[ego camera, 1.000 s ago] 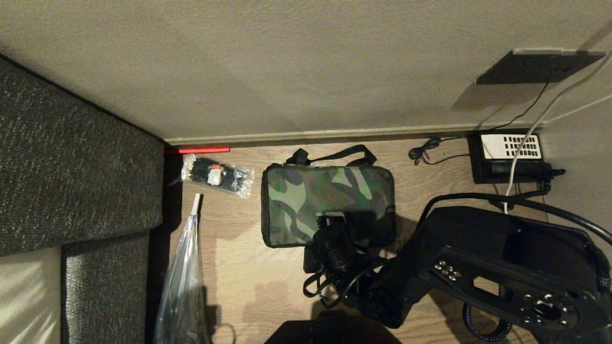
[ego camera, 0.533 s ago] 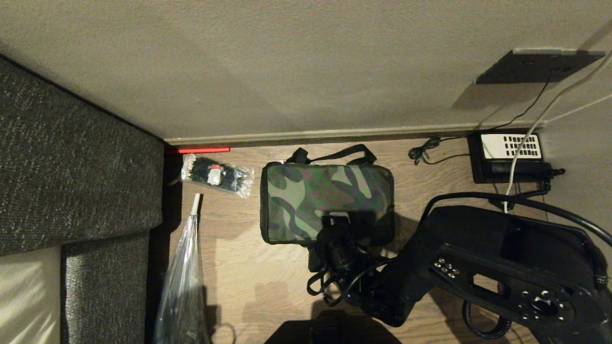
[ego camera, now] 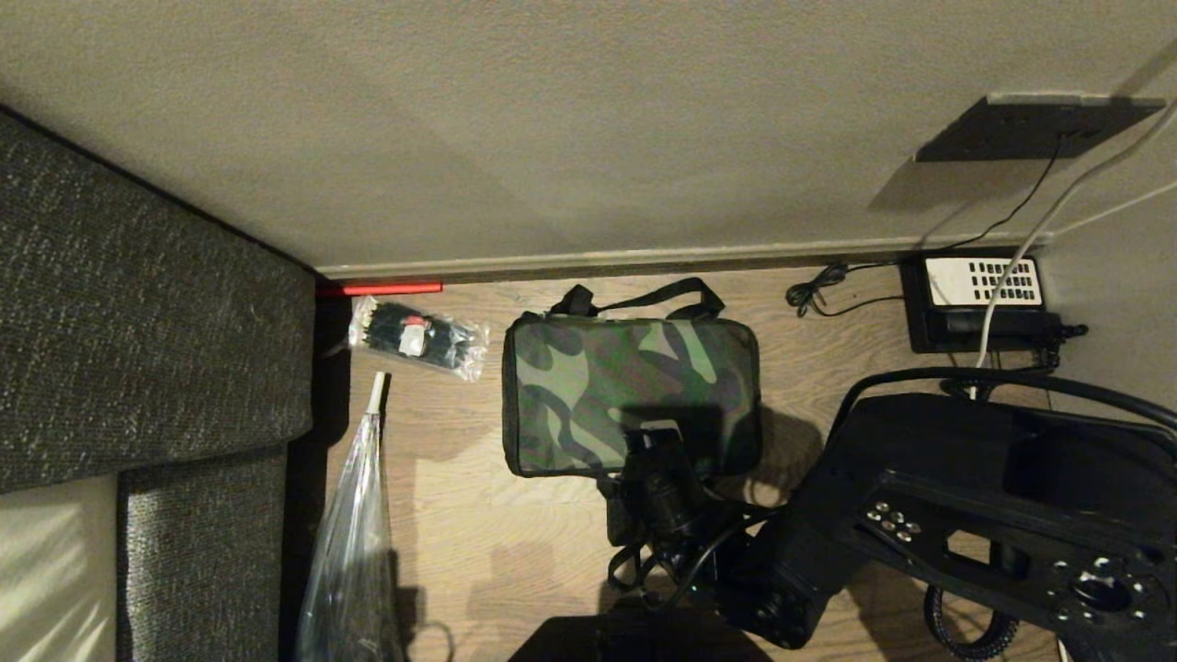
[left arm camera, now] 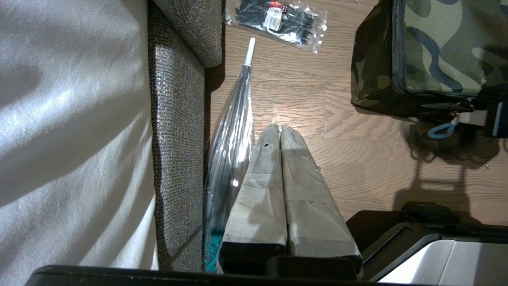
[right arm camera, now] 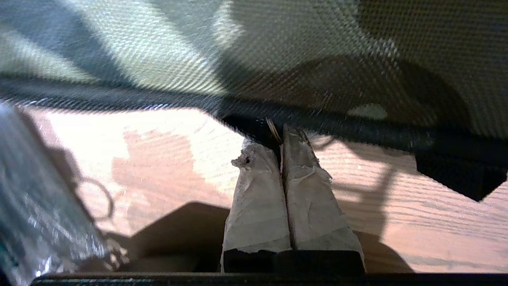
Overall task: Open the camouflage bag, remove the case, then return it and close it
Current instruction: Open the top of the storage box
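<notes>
Wood floor [ego camera: 478,515] runs up to a beige wall, with a grey sofa [ego camera: 138,340] along its left edge. By the wall, mid-floor, sits the bag [ego camera: 598,386], zipped shut, camouflage top up, straps toward the wall. At its near edge the right end effector [right arm camera: 281,137] has its fingers pressed together on what looks like the zip pull. Over the floor beside the sofa hangs the left end effector [left arm camera: 278,129], also closed and empty.

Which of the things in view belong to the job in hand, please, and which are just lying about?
Job:
- camouflage bag, zipped shut
- right claw, shut at its near edge

Lying about:
- packet of black ties
- telephone
- clear umbrella
- sofa
</notes>
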`<state>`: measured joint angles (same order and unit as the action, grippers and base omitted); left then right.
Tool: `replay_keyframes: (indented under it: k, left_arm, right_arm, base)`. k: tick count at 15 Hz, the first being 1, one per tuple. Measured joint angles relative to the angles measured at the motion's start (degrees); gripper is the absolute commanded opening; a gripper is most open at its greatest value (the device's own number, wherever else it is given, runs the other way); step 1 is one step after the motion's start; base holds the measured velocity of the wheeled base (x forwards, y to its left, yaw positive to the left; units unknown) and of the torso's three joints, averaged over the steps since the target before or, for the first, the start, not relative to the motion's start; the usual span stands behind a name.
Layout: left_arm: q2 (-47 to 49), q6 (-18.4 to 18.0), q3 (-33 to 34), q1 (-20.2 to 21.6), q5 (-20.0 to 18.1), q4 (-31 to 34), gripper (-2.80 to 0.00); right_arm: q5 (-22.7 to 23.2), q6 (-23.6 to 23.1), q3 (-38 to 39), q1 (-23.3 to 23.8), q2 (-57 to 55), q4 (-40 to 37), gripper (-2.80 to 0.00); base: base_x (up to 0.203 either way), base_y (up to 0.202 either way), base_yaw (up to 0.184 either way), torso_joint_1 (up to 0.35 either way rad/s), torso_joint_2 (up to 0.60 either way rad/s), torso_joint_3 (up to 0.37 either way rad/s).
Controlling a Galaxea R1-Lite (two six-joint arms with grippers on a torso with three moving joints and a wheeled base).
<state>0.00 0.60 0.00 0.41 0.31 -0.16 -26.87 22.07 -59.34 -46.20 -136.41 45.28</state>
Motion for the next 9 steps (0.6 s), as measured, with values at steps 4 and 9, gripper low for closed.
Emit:
replay_keyframes:
  k: [4,9]
  left_arm:
    - [0.0,0.0,0.0,0.0,0.01,0.0,-2.8]
    - [0.0,0.0,0.0,0.0,0.02,0.0,-2.8]
  right_arm:
    - [0.06,-2.71,0.77,-0.91,1.79,-0.11,-2.8]
    - [1.02,-3.53,0.55,-2.41,1.93,-3.8,-0.54]
  base:
    - [0.0,0.0,0.0,0.0,0.0,0.0]
    - [0.0,0.0,0.0,0.0,0.0,0.0]
